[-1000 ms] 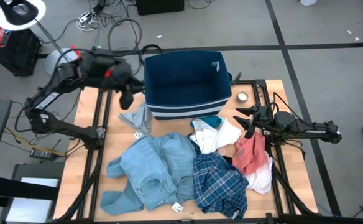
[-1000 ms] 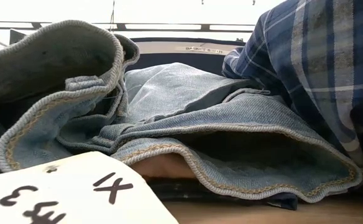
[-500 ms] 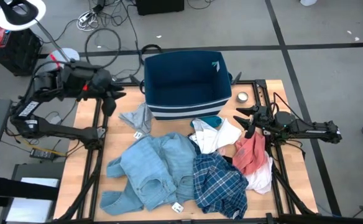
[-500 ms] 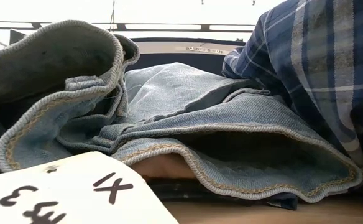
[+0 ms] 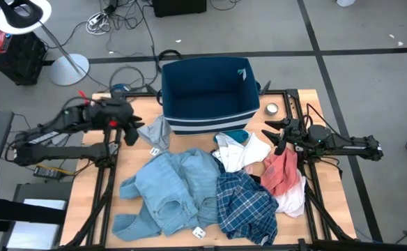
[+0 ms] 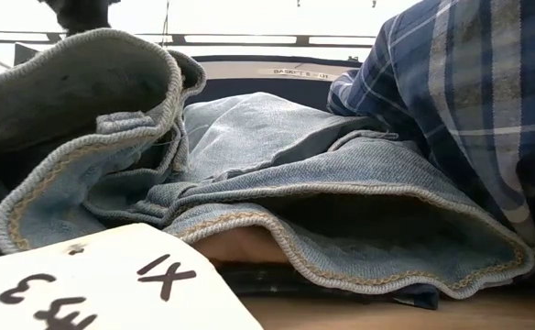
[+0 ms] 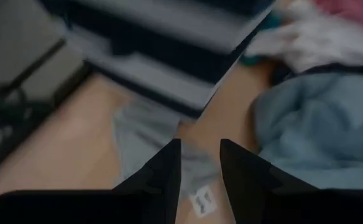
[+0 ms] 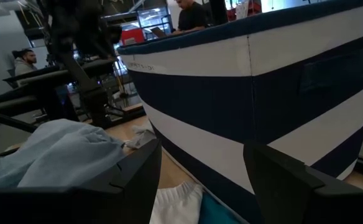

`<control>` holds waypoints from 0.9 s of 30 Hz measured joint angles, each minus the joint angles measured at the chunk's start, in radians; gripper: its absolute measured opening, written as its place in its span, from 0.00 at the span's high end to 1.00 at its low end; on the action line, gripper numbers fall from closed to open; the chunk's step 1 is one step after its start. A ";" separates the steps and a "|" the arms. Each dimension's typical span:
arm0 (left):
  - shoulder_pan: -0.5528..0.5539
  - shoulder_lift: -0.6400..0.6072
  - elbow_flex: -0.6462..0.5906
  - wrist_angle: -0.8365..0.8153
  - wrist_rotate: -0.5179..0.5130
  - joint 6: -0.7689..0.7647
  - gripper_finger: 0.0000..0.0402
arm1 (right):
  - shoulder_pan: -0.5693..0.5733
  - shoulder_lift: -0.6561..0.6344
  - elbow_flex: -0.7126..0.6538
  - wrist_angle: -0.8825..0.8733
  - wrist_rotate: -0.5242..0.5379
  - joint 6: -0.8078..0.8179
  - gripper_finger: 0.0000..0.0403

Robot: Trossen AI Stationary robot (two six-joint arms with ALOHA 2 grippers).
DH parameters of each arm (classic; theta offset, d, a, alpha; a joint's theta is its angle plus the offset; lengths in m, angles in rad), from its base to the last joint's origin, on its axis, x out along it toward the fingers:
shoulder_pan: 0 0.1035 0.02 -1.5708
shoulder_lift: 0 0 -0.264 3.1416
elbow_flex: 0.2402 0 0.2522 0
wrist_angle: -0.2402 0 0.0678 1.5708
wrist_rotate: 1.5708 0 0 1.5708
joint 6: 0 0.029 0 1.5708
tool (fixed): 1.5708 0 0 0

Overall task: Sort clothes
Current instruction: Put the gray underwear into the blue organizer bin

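Barely begun: navy bin [image 5: 207, 90] apparently empty, clothes [image 5: 210, 188] heaped on table [image 5: 95, 181] just beside it.
Left gripper [image 5: 131, 134] high by grey garment [image 5: 155, 132], jaws parted, empty; right gripper [image 5: 276, 134] waiting at salmon-red piece [image 5: 281, 171], jaws spread wide, empty.

I read "1X" and, upside down, what looks like "33" on the white tag [image 6: 93, 280] at seven o'clock in my low view.
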 joint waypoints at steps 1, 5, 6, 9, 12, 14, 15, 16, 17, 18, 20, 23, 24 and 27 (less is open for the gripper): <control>0.000 -0.001 -0.031 0.011 -0.006 -0.025 0.71 | 0.000 0.000 0.000 0.000 0.000 0.000 0.43; 0.002 0.004 -0.127 0.082 -0.035 -0.121 0.71 | 0.000 0.000 0.000 0.000 0.000 0.000 0.43; 0.004 0.008 -0.142 0.100 -0.050 -0.137 0.71 | 0.000 0.000 0.000 0.000 0.000 0.000 0.43; 0.021 0.025 -0.163 0.101 -0.101 -0.190 0.71 | 0.000 0.000 0.000 0.000 0.000 0.000 0.43; 0.050 0.043 -0.177 0.099 -0.124 -0.246 0.71 | 0.000 0.000 0.000 0.000 0.000 0.000 0.43; 0.070 0.056 -0.190 0.098 -0.124 -0.268 0.71 | 0.000 0.000 0.000 0.000 0.000 0.000 0.43; 0.079 0.064 -0.198 0.099 -0.128 -0.279 0.71 | 0.000 0.000 0.000 0.000 0.000 0.000 0.43; 0.090 0.071 -0.207 0.098 -0.132 -0.289 0.71 | 0.000 0.000 0.000 0.000 0.000 0.000 0.43; 0.101 0.079 -0.217 0.097 -0.137 -0.302 0.71 | 0.000 0.000 0.000 0.000 0.000 0.000 0.43; 0.113 0.088 -0.226 0.098 -0.140 -0.307 0.71 | 0.000 0.000 0.000 0.000 0.000 0.000 0.43; 0.134 0.107 -0.242 0.102 -0.144 -0.310 0.71 | 0.000 0.000 0.000 0.000 0.000 0.000 0.43; 0.153 0.134 -0.264 0.108 -0.144 -0.310 0.71 | 0.000 0.000 0.000 0.000 0.000 0.000 0.43; 0.157 0.142 -0.271 0.113 -0.144 -0.310 0.71 | 0.000 0.000 0.000 0.000 0.000 0.000 0.43; 0.162 0.163 -0.289 0.136 -0.141 -0.309 0.71 | 0.000 0.000 0.000 0.000 0.000 0.000 0.43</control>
